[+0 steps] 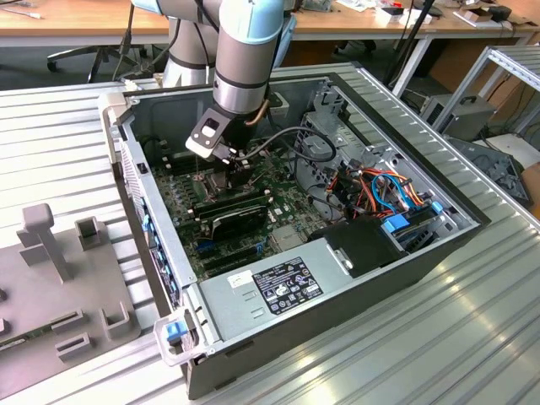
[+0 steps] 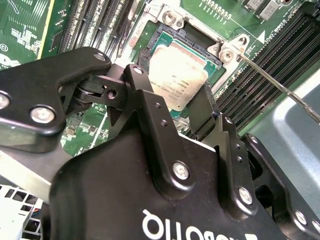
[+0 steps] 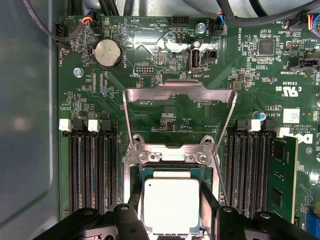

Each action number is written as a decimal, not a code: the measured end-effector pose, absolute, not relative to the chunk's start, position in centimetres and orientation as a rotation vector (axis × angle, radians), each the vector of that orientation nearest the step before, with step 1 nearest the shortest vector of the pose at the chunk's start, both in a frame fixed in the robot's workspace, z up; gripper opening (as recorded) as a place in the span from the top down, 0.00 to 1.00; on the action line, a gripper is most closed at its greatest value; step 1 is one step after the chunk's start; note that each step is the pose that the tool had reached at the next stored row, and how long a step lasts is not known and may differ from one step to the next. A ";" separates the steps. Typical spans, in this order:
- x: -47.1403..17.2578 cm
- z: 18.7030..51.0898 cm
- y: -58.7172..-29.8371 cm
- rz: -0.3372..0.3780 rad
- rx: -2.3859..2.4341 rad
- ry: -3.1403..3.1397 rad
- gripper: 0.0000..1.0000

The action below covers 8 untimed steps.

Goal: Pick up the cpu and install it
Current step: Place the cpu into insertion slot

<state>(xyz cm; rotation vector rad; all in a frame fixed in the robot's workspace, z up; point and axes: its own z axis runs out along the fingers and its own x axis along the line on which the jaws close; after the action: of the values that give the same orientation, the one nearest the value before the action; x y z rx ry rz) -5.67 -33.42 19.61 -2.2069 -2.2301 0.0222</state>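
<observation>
The cpu (image 3: 171, 200), a small square chip with a dull silver top, lies flat within the socket (image 3: 170, 156) on the green motherboard (image 3: 165, 65). In both wrist views my gripper (image 3: 171, 212) straddles it, with one black finger (image 3: 134, 202) against each of two opposite edges, shut on the chip. The second wrist view shows the cpu (image 2: 175, 70) between the fingertips (image 2: 201, 107), level with the socket rim. In the exterior view the gripper (image 1: 221, 164) reaches down into the open computer case (image 1: 396, 278).
The hinged metal socket frame (image 3: 179, 92) stands open beyond the cpu, and its thin lever (image 2: 280, 85) juts out beside it. Black memory slots (image 3: 92, 170) flank the socket; a memory stick (image 3: 281, 175) sits in one. Cables (image 1: 380, 186) and a power supply (image 1: 278, 287) crowd the case.
</observation>
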 end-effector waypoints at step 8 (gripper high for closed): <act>-5.7 19.6 -33.4 0.022 -2.207 -2.230 0.45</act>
<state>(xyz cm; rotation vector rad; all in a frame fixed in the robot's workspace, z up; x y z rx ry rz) -5.67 -33.42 19.60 -2.2069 -2.2301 0.0220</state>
